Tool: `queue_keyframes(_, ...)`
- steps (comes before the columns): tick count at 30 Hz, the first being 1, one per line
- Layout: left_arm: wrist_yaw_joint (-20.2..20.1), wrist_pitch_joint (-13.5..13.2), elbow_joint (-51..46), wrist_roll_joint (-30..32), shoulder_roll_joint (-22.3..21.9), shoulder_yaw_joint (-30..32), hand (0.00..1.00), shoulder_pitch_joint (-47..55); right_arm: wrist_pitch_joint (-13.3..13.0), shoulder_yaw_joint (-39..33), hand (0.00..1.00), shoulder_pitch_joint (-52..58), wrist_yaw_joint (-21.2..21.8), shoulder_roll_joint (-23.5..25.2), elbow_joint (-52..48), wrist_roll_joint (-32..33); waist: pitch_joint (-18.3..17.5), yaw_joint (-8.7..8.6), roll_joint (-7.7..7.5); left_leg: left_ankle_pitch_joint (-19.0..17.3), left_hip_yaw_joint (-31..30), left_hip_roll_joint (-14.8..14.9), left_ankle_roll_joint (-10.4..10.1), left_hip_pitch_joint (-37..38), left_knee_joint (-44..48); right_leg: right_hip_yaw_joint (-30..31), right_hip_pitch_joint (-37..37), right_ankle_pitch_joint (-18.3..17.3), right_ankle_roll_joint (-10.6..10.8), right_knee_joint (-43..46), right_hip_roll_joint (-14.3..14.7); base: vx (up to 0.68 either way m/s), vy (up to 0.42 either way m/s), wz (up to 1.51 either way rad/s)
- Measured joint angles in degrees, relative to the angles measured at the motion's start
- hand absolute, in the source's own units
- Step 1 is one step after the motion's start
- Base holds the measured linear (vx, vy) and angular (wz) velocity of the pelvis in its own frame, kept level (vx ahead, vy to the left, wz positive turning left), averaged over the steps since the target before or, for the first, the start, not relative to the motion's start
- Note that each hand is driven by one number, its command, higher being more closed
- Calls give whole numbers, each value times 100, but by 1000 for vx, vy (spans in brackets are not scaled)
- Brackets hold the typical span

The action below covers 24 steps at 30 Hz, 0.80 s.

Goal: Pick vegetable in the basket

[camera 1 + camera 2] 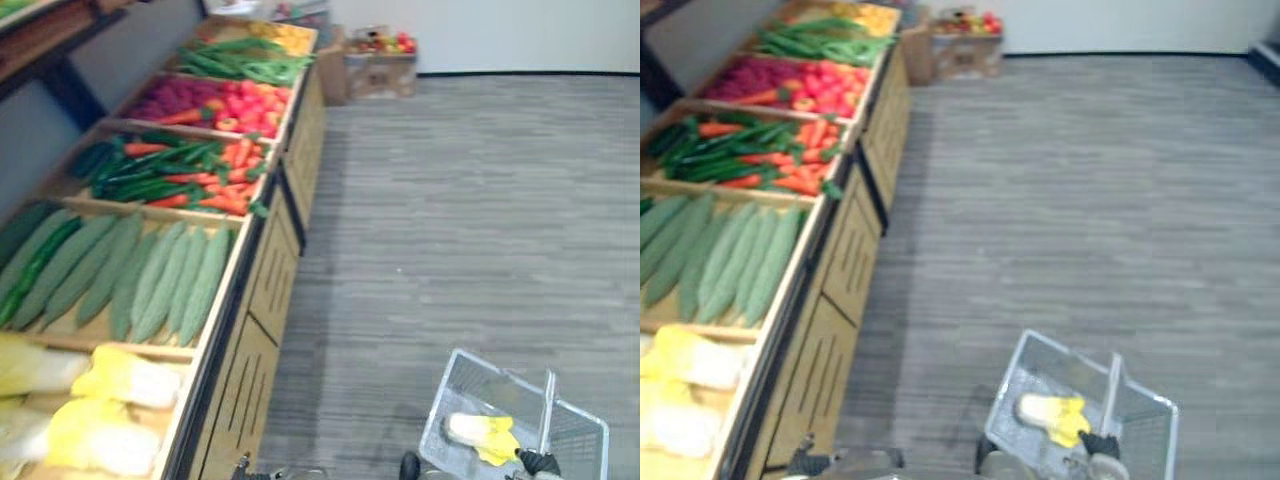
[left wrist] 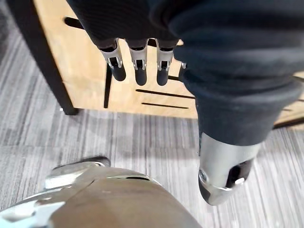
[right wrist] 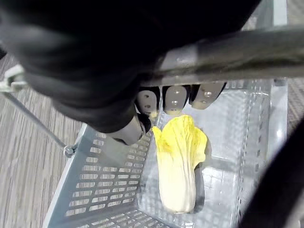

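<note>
2 hands: right hand (image 3: 173, 99) tight round basket handle (image 3: 237, 52), left hand (image 2: 137, 61) loose, empty.

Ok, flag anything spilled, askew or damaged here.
Nothing stands out. The cabbage lies flat in the basket, whose handle the right hand grips; the left hand hangs open by the wooden stand, its vegetables sorted in their compartments.
</note>
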Motion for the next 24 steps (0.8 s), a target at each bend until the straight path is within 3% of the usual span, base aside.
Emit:
queue_keyframes(2,5,-40,-8,4,29,22,0,-52,-15,-27,100,54,-12,155,-29,42,-29,62,-82,37,281,-90,144,9,-11,165,-15,91,136,-67,-135,112,288,-66)
queue_keyframes(3,3,-39,-49,14,90,36,0,-75,-19,-141,100,127,-16,294,-55,69,-8,84,-229,-8,453,-233,229,47,-10,217,-18,190,202,-149,-302,137,260,-41)
queue_keyframes(5,1,-37,-62,57,124,42,0,-72,-29,-241,100,228,-17,370,-124,85,-33,112,-334,-2,568,-431,239,192,-103,283,68,252,295,-225,-494,132,226,-20)
queue_keyframes(10,-12,-39,-85,110,140,-52,0,-59,-131,-237,100,268,12,446,-270,83,-53,158,-328,-63,730,-668,343,393,-198,267,116,212,364,-75,-730,97,140,-8)
queue_keyframes(13,-25,-35,-18,113,159,-249,0,-51,-152,-269,100,214,3,592,-474,92,-18,240,-291,-188,959,-534,536,649,-209,233,-481,-28,380,1428,-688,43,54,-26)
queue_keyframes(15,-57,-31,-35,111,221,-268,0,-17,-196,-278,100,198,4,608,-735,87,63,229,-403,-394,1148,-553,670,968,-259,-233,-1149,-17,369,3184,-998,-8,53,-31)
queue_keyframes(17,-86,-21,-47,99,290,-235,0,47,-236,-240,100,218,3,648,-789,87,74,221,-485,-554,1200,-565,708,1228,-163,-526,-1372,-30,316,3940,-1284,50,17,-17)
queue_keyframes(19,-114,-18,-47,101,288,-202,0,65,-258,-239,100,278,5,652,-847,86,66,199,-497,-604,1181,-493,685,1366,-174,-847,-1400,-136,183,3937,-1422,128,-13,5)
queue_keyframes(24,-123,42,-106,108,139,21,0,-16,-233,-467,100,232,2,734,-930,90,113,167,-355,-675,1108,-59,408,1318,-127,-1311,-1455,-18,288,2080,-1370,268,-165,10)
